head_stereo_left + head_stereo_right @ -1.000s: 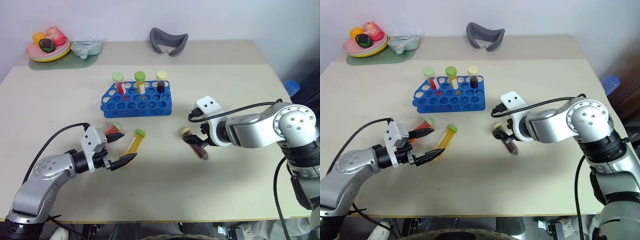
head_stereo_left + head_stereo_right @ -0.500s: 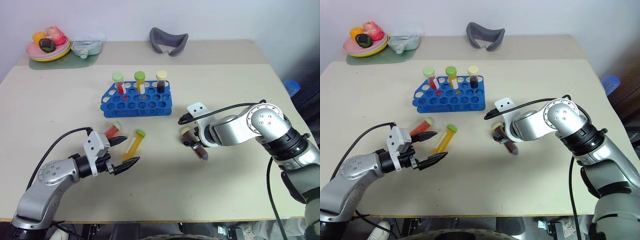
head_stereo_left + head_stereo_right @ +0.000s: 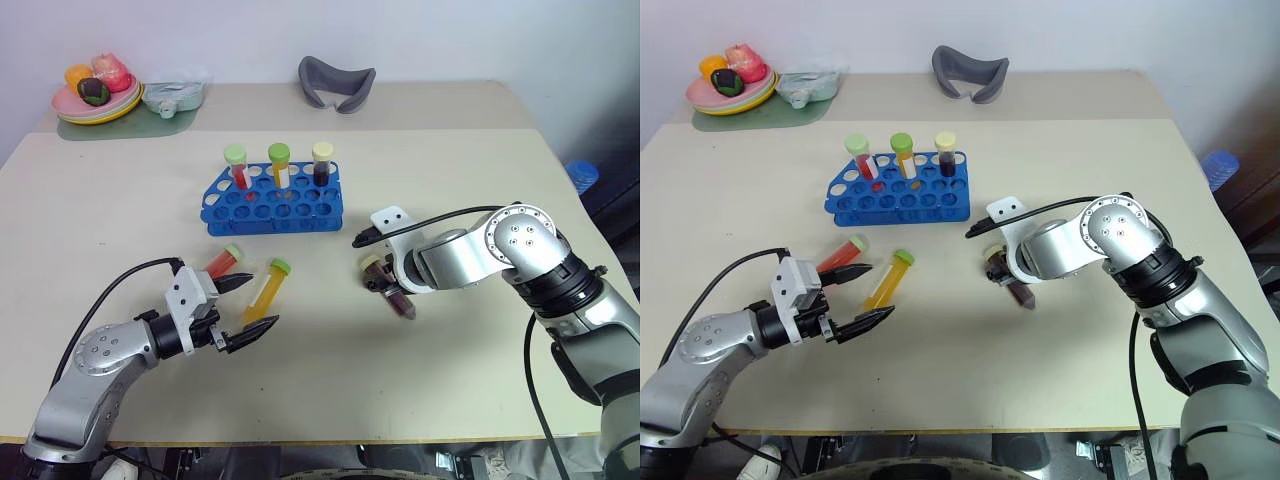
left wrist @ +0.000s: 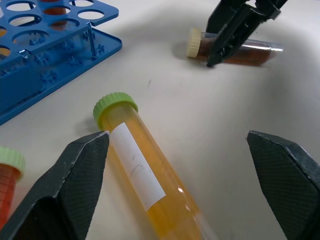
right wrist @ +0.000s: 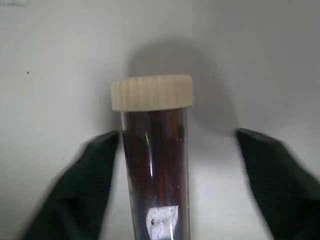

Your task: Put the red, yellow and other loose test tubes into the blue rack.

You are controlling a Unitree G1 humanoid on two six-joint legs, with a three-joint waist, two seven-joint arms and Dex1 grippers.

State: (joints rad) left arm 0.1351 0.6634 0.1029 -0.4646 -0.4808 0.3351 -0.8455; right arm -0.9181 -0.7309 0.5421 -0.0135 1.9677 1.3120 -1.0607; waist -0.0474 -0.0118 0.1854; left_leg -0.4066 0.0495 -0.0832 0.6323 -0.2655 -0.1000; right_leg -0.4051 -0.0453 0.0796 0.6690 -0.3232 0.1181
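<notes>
Right end effector (image 5: 172, 165): fingers spread either side of the dark tube (image 5: 155, 165), one finger touching its wall, the other apart from it; not yet pinching; the tube lies flat on the bench (image 3: 480, 340), cream cap towards the blue rack (image 3: 272, 198).

Risk (judgement): uneven contact may roll the round tube sideways out of the gap as the fingers close; a pinch near the cap could let it pivot on lifting.

Left end effector (image 4: 180, 172): fingers spread wide, nothing held; the yellow tube (image 4: 145, 187) lies just beside one finger; the red tube (image 3: 222, 261) beside that; closing off-centre could nudge yellow against red.

The rack stands well beyond both end effectors, three tubes upright in its far row.
</notes>
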